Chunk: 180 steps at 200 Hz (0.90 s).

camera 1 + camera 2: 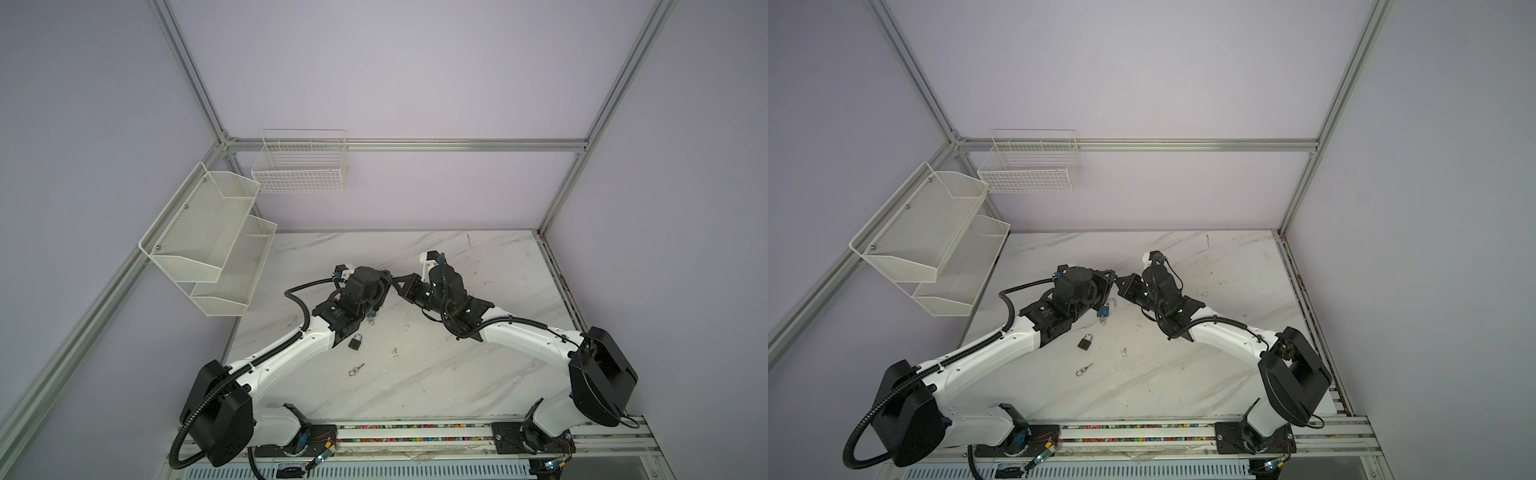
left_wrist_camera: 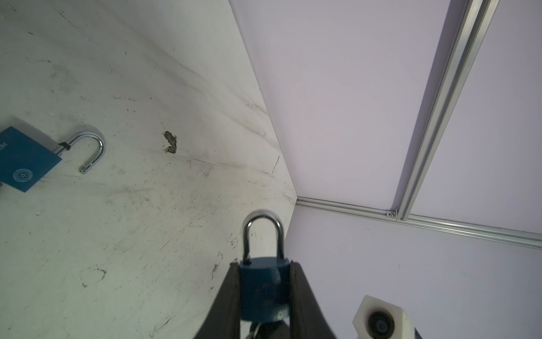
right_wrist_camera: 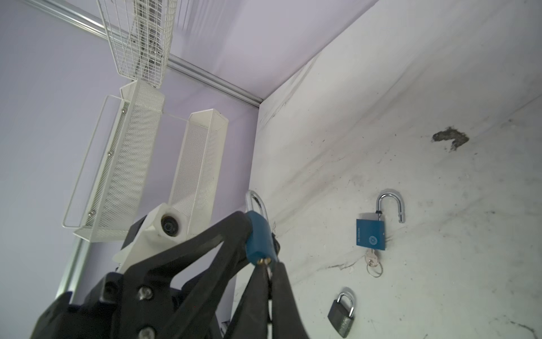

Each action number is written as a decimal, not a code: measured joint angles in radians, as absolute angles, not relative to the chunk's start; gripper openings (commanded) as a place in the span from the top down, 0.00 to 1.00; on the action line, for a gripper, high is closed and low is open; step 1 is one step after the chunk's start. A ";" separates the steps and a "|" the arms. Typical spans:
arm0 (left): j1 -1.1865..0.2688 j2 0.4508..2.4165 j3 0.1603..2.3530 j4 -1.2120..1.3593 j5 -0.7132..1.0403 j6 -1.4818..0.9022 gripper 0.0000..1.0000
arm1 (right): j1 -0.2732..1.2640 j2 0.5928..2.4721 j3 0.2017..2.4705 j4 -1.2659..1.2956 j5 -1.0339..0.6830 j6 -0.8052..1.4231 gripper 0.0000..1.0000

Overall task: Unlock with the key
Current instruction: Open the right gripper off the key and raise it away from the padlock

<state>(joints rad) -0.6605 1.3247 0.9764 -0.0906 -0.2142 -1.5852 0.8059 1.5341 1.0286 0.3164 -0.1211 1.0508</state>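
My left gripper [image 2: 264, 264] is shut on the body of a small blue padlock [image 2: 264, 290], held above the marble table. Its steel shackle [image 2: 263, 232] sits closed, both legs in the body. In the right wrist view the same padlock [image 3: 259, 234] shows its underside. A brass key [image 3: 264, 260] enters it there, pinched in my shut right gripper [image 3: 267, 265]; most of the key is hidden by the fingers. In both top views the left gripper [image 1: 386, 286] and the right gripper [image 1: 397, 282] meet tip to tip over the table's middle.
A second blue padlock [image 3: 370, 234] lies on the table with its shackle swung open and a key in it. A closed black padlock [image 1: 354, 341] and a loose key on a ring [image 1: 356, 370] lie nearer the front. White mesh shelves [image 1: 208, 241] and a wire basket [image 1: 299, 166] hang on the walls.
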 measured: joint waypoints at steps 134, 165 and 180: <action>-0.583 1.295 0.976 -0.101 -0.005 -1.388 1.00 | 0.811 1.347 1.004 0.101 0.030 0.948 0.47; -0.553 1.232 0.972 -0.114 0.022 -1.160 1.00 | 0.784 1.247 1.039 -0.016 0.041 0.846 0.36; -0.552 1.192 0.945 -0.074 0.044 -1.000 1.00 | 0.737 1.236 1.090 -0.073 -0.002 0.786 0.34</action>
<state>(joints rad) -0.5522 1.1915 0.9451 -0.0738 0.0444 -1.0004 0.7368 1.2358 1.0901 -0.0734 -0.0017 0.7864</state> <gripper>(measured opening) 0.218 0.644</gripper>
